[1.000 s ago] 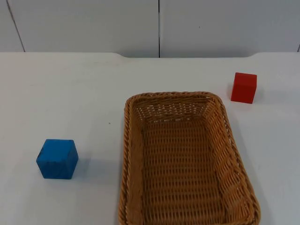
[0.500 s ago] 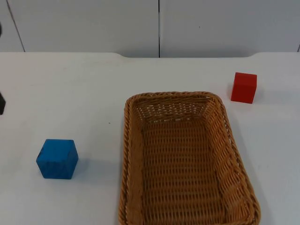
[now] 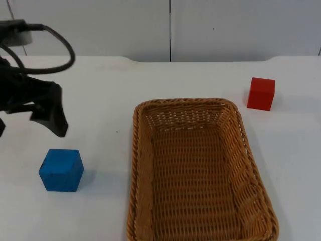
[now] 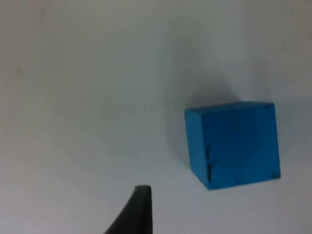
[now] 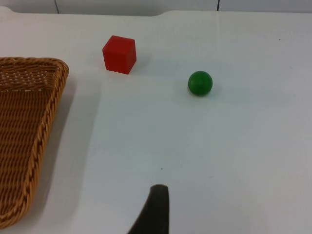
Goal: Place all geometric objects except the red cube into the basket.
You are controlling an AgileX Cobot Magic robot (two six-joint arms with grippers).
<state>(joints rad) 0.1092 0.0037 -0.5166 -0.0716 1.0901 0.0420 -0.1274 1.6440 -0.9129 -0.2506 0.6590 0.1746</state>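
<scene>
On the white table (image 3: 100, 90), our left gripper (image 3: 30, 118), its state unclear, hovers above the blue cube (image 3: 61, 169); next: descend, grasp, carry to basket (image 3: 134, 165).

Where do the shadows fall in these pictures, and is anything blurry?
Top view: the blue cube and red cube both cast soft shadows to their right; the left hand hangs above the table. Left wrist view: the blue cube looks slightly soft. Right wrist view: the green ball has a faint shadow.
</scene>
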